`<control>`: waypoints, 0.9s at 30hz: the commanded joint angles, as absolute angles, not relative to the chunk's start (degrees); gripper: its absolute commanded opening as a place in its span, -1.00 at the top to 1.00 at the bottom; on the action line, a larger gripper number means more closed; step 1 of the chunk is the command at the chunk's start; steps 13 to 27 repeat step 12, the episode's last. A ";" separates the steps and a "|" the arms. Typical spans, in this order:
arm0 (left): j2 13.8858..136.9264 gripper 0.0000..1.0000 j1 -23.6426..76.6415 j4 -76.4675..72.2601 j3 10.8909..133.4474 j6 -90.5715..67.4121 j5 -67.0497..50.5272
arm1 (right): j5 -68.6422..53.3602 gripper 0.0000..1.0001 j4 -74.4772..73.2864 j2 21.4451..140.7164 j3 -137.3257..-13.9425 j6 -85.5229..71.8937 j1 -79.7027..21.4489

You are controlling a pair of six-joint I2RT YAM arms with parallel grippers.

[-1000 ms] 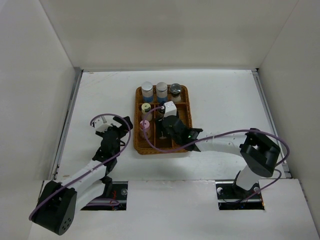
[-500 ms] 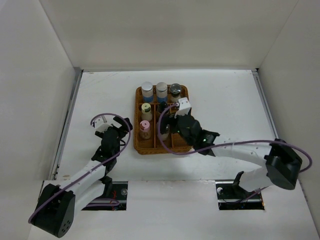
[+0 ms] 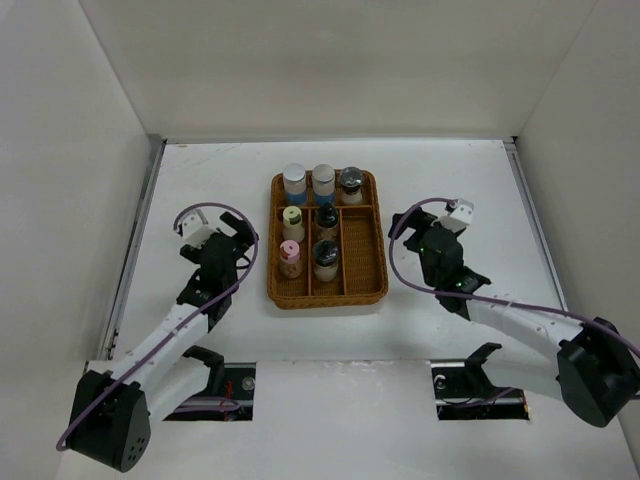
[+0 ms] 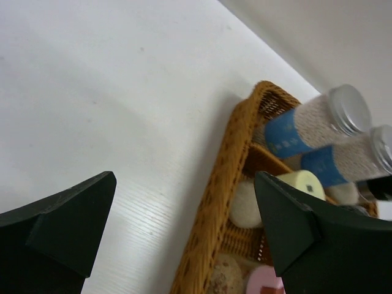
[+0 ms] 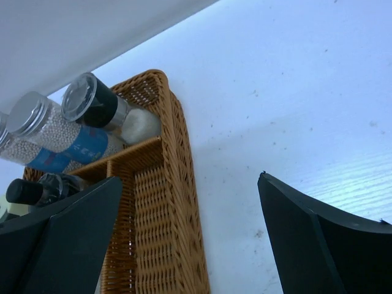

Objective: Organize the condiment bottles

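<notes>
1. The seven condiment bottles [image 3: 324,180] stand upright in the wicker tray [image 3: 378,270] at the centre of the top view, three along its upper row and four below.
2. The left gripper [image 4: 184,177] and right gripper [image 5: 190,177] both gape wide and hold nothing, one on each side of the tray.
3. The bottles look light, rigid and smooth-sided (likely slippery), so mid-body below the cap seems the best hold.
4. The dividers and neighbouring bottles leave little finger room. The table [image 3: 200,180] left and right of the tray gives space to move.

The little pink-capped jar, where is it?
Top view: the pink-capped jar stands in the brown wicker tray's left column, on the near side of the yellow-capped jar.
</notes>
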State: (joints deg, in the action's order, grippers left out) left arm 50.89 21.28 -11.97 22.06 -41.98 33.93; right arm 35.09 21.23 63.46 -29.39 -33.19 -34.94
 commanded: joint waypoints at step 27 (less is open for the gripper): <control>59.50 -1.00 22.80 1.24 33.31 -42.72 36.30 | 32.61 -1.00 23.38 70.49 -32.52 -36.65 -36.25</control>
